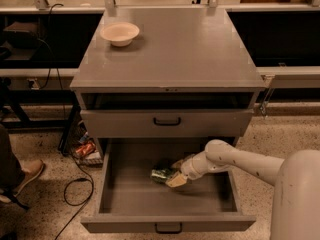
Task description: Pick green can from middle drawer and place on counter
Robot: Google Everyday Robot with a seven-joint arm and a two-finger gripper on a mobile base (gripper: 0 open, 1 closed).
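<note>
The middle drawer [115, 184] is pulled wide open below the counter [190, 49]. The green can [160, 174] lies on its side on the drawer floor, near the middle. My gripper [173, 172] reaches in from the right on the white arm and sits at the can's right end. It is open, with one cream finger [176, 180] in front of the can's end and the other behind it. I cannot tell whether the fingers touch the can.
A cream bowl [120, 33] stands at the counter's back left. The upper drawer [167, 122] stands slightly open above the arm. A person's shoe [22, 176], a black cable [75, 184] and a red-orange item [85, 149] are on the floor at the left.
</note>
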